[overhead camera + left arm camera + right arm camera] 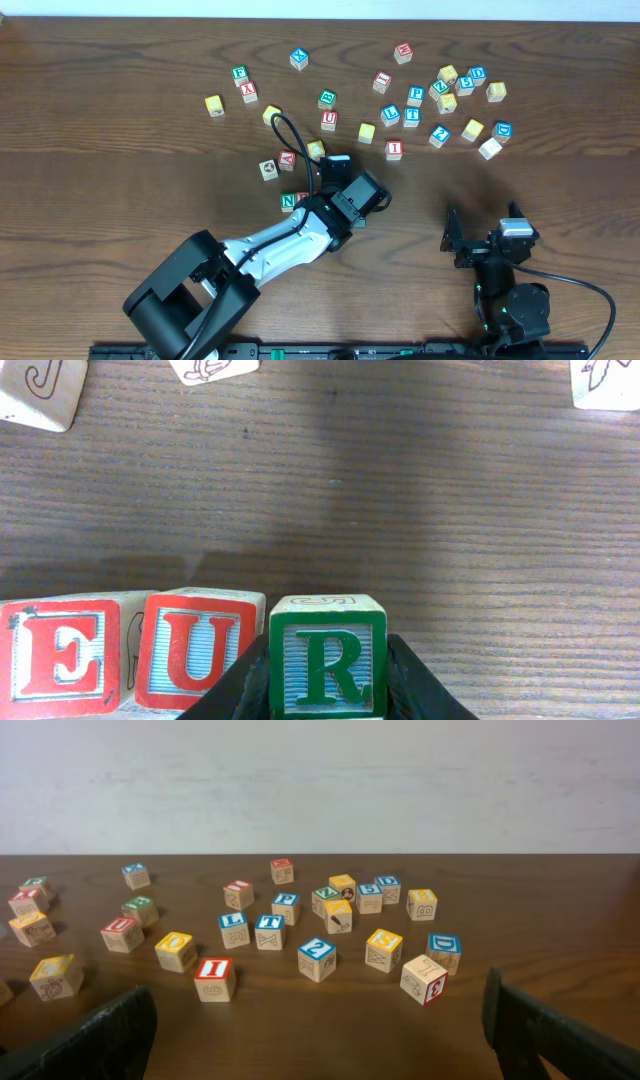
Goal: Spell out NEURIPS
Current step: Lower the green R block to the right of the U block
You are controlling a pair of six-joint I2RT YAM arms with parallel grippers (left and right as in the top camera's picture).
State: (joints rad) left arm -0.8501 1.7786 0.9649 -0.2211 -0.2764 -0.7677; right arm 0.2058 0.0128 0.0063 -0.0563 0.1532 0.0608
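While the overhead view hides most of the row under the left arm and shows only the green N cube (288, 202) at its end, the left wrist view shows the row from close by. There the red E cube (58, 658), the red U cube (197, 650) and the green R cube (327, 652) stand side by side on the table (450, 510). The left gripper (328, 682) is clamped on the R cube, with one matte black finger on each side.

The right wrist view shows the right gripper (320, 1038): its dark fingers stand far apart with nothing between them. Beyond it lie scattered cubes, the red I cube (214, 978) among the nearest. The blue P cube (416, 95) lies farther back in the overhead view.

The cubes are pale wood with a coloured frame and letter on the face. The table is dark brown with fine straight grain.
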